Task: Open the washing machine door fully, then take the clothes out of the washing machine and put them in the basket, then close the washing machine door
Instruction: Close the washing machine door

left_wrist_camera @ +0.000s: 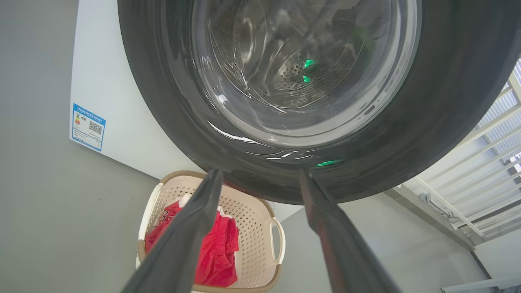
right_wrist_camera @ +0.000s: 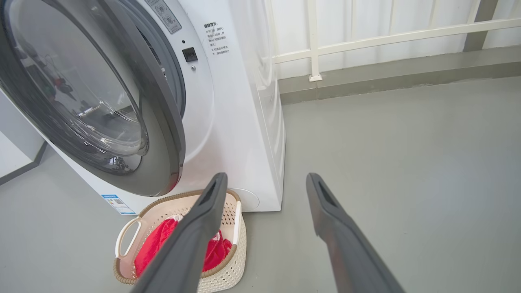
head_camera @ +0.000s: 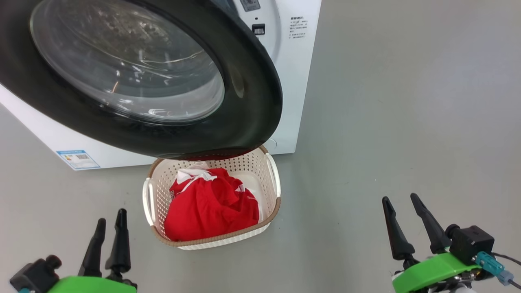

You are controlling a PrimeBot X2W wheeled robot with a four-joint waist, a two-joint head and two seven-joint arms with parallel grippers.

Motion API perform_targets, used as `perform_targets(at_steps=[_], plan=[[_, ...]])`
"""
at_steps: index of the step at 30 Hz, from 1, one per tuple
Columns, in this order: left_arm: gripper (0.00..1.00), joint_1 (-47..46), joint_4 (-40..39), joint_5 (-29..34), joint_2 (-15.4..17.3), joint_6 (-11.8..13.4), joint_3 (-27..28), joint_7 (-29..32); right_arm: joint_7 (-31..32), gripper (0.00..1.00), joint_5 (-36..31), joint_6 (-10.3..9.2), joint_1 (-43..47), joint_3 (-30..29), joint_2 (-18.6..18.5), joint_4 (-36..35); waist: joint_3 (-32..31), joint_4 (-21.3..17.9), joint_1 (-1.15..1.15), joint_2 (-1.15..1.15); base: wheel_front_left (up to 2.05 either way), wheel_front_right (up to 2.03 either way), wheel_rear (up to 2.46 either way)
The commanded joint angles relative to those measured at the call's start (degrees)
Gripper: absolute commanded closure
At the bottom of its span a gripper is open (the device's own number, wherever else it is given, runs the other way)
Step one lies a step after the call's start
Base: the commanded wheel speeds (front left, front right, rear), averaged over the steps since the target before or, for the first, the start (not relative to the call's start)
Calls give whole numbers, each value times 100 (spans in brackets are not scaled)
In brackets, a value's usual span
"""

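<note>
The red clothes [head_camera: 211, 203] lie in the basket [head_camera: 148, 199], set on the floor just under the door [head_camera: 252, 101], I judge for a short drop; closing is not yet done. My right wrist view shows the door swung open from the washing machine [right_wrist_camera: 244, 122], as does the head view. The left gripper [head_camera: 111, 217] and right gripper [head_camera: 399, 198] hang spread, empty.

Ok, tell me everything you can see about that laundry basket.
The basket is a small cream-white perforated plastic tub, a rounded rectangle with a brown woven-look rim and a white loop handle on each side. It stands upright on the grey floor in front of the washing machine, its far edge under the washing machine door. Red clothes with white trim lie inside.
</note>
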Motion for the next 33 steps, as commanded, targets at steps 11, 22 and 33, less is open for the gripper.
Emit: perform_targets(at_steps=[11, 22, 33], plan=[[0, 275, -460, 2111, -157, -37, 462, -45, -37, 0, -76, 42, 142, -26, -24, -117, -41, 42, 0, 0, 0, 0, 0], [0, 427, -996, 3698, -519, -37, 1064, -45, -37, 0, -95, 42, 131, -64, -24, -133, -28, 40, 0, 0, 0, 0, 0], [0, 477, -1065, 3891, -628, -37, 1144, -45, -37, 0, -107, 42, 132, -78, -24, -151, -13, 59, 0, 0, 0, 0, 0]])
